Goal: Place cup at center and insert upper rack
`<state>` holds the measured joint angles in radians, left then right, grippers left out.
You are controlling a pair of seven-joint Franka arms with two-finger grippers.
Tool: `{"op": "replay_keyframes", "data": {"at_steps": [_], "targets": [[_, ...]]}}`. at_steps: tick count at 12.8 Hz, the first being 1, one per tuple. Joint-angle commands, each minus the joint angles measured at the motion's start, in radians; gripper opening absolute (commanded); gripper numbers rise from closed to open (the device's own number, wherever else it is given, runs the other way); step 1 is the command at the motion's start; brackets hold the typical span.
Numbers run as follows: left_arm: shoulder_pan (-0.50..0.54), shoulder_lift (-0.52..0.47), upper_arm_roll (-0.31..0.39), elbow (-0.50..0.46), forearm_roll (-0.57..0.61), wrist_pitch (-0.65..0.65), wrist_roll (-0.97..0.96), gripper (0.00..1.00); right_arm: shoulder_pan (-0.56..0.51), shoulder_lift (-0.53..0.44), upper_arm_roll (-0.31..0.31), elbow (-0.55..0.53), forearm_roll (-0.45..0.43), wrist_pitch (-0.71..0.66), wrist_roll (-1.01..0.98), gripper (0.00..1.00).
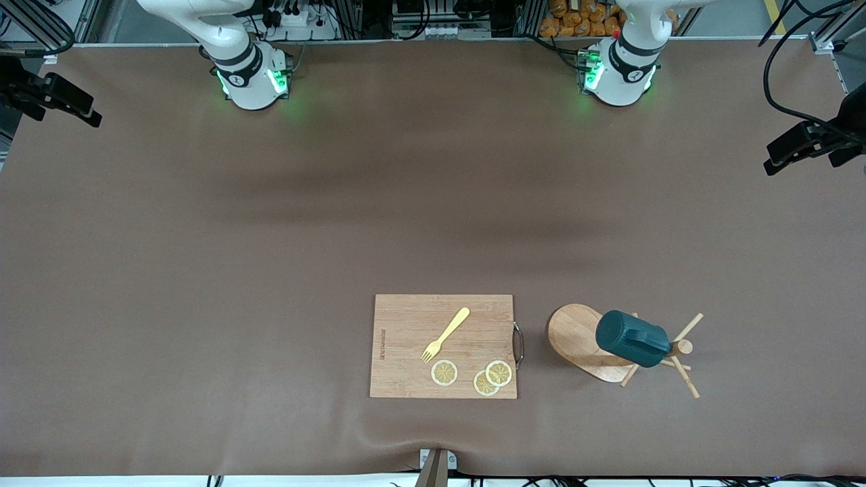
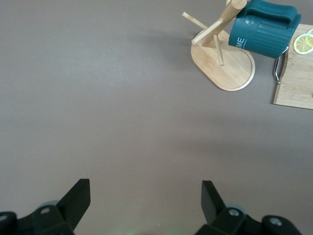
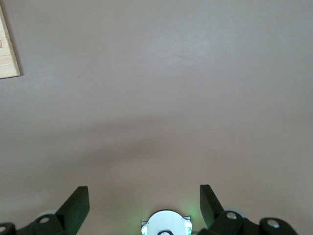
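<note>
The cup, a dark teal mug, hangs tilted on a peg of the upper rack, a light wooden mug tree that stands beside the cutting board, toward the left arm's end of the table. In the left wrist view the cup and the rack show well away from my left gripper, which is open and empty over bare table. My right gripper is open and empty too, over bare table by its own arm's base. Both grippers show in the front view.
A wooden cutting board lies near the front camera's edge of the table, with a yellow fork and three lemon slices on it. A brown mat covers the table. My black grippers reach in at both ends.
</note>
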<state>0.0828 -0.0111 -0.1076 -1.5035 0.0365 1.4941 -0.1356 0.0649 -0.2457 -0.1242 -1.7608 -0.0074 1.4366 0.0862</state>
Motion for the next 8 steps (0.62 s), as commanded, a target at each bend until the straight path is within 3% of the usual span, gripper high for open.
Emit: {"op": "replay_keyframes", "data": {"at_steps": [1,8], "targets": [[0.002,-0.020,-0.004,-0.006,0.000,-0.003,0.017,1.00,-0.020,-0.012,0.011,0.006,0.020,-0.007,-0.020,1.00],[-0.006,-0.021,-0.012,-0.006,-0.003,-0.003,0.019,1.00,-0.019,-0.012,0.012,0.007,0.020,-0.002,-0.020,1.00]]}}
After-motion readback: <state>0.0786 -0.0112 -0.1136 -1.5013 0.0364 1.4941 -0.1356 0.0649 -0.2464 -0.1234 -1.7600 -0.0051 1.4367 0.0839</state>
